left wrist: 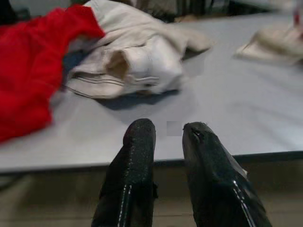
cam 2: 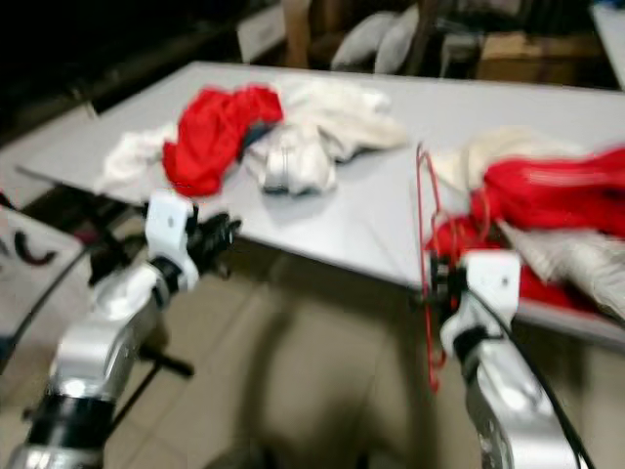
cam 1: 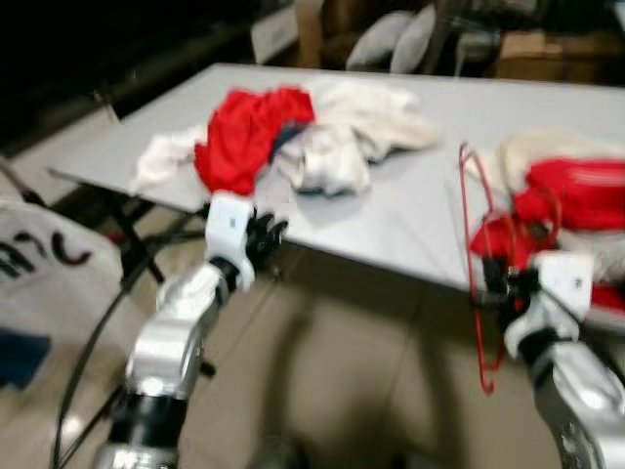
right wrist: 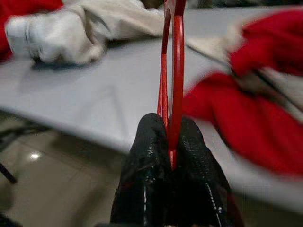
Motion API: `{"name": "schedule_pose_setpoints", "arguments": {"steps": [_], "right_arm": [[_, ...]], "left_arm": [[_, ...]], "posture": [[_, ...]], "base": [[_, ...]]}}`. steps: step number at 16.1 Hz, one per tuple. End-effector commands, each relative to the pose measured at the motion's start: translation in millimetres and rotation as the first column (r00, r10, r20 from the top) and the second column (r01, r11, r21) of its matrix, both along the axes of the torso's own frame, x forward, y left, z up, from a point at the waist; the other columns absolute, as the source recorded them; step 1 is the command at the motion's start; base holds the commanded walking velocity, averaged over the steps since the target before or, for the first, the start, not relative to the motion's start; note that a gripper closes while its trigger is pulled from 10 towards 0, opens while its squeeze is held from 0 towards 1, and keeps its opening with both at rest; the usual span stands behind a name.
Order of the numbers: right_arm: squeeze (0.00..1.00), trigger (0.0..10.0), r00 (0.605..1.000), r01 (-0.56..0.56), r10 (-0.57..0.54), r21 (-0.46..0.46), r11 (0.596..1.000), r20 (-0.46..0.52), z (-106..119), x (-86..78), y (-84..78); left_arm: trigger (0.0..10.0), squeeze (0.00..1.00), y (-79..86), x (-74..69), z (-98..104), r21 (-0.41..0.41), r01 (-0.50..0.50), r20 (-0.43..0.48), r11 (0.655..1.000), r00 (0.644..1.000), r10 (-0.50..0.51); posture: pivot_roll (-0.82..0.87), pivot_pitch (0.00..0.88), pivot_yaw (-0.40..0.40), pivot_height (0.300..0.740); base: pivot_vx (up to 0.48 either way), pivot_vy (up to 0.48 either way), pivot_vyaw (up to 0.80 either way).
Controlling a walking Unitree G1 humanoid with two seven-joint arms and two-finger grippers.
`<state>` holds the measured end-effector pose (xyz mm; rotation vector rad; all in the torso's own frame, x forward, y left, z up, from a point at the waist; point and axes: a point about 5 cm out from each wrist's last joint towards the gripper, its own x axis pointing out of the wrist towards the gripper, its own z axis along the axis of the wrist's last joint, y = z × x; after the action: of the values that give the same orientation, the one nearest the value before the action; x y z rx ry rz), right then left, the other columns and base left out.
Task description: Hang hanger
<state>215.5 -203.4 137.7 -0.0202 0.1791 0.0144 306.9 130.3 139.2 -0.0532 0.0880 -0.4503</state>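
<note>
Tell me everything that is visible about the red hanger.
The red hanger is a thin frame, wire or slim plastic by its look. It stands roughly upright at the grey table's front edge, its top above the tabletop and its lower end below it. The right tool is shut on it, both fingers pressed against its red bars.

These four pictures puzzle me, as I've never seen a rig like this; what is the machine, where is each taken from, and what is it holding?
It is a walking humanoid robot with two silver arms. The two wide pictures come from its head, looking down at a grey table. On it lie piles of red and cream clothes. The two close pictures come from cameras on the wrists. The right end effector is shut on a red hanger, holding it upright at the table's edge. The left end effector is open, holding nothing, near the table's front edge.
</note>
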Motion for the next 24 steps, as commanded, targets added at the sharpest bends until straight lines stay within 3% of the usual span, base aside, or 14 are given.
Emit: {"name": "schedule_pose_setpoints", "arguments": {"steps": [1, 3, 6, 9, 13, 19, 21, 24], "right_arm": [[0.0, 10.0, 1.0, -0.002, 0.002, 0.011, 1.0, 0.001, 1.3, -1.9, 3.3], [0.0, 10.0, 1.0, 0.025, -0.025, -0.007, 1.0, -0.009, -1.3, -2.0, 0.8], [0.0, 10.0, 1.0, 0.003, -0.003, -0.006, 1.0, -0.012, 0.4, -1.9, 3.4], [0.0, 10.0, 0.997, 0.054, -0.062, -0.152, 0.987, -0.048, 1.9, -0.1, -9.2], [0.0, 10.0, 0.993, 0.114, -0.114, -0.031, 0.993, -0.017, 9.1, 1.7, -15.8], [0.0, 10.0, 0.993, 0.113, -0.115, -0.053, 0.992, -0.039, 2.2, 5.6, -13.8], [0.0, 10.0, 0.993, 0.108, -0.107, 0.03, 0.994, -0.041, 0.8, 5.3, -9.7], [0.0, 10.0, 0.998, 0.061, -0.06, 0.024, 0.998, -0.025, 1.7, 7.6, -4.0]], "left_arm": [[10.0, 0.0, 5.1, 4.0, 5.7, -0.047, -0.051, 0.003, 0.998, 0.999, 0.051], [10.0, 0.0, 10.4, 2.0, -0.1, -0.082, -0.063, -0.038, 0.995, 0.997, 0.06], [10.0, 0.0, 15.0, -3.8, -7.2, -0.04, -0.048, -0.052, 0.998, 0.998, 0.046], [10.0, 0.0, 6.2, -8.4, -10.3, 0.051, 0.001, -0.022, 0.999, 1.0, 0.0], [10.0, 0.0, 1.3, -8.7, -10.2, 0.057, 0.02, -0.022, 0.998, 1.0, -0.019], [10.0, 0.0, -4.5, -5.6, -8.8, 0.06, 0.027, 0.0, 0.998, 1.0, -0.027], [10.0, 0.0, -5.4, -5.1, -8.8, 0.07, 0.042, 0.003, 0.997, 0.999, -0.042], [10.0, 0.0, -5.0, -3.1, -7.2, 0.06, 0.025, 0.03, 0.998, 0.999, -0.027]], "posture": [[-0.18, 0.064, 0.144, 0.74], [-0.17, 0.063, 0.141, 0.74], [-0.17, 0.053, 0.123, 0.74], [-0.18, 0.052, 0.092, 0.74], [-0.19, 0.047, 0.088, 0.74], [-0.19, 0.038, 0.092, 0.74], [-0.19, 0.036, 0.094, 0.74], [-0.19, 0.042, 0.103, 0.74]], "base": [[0.0, 0.0, 0.0], [0.0, 0.0, -0.8], [0.0, 0.0, -0.8], [0.0, 0.0, -0.8], [0.0, 0.0, -0.8], [0.0, 0.0, -0.77], [0.0, 0.0, -0.72], [0.0, 0.0, -0.73]]}}
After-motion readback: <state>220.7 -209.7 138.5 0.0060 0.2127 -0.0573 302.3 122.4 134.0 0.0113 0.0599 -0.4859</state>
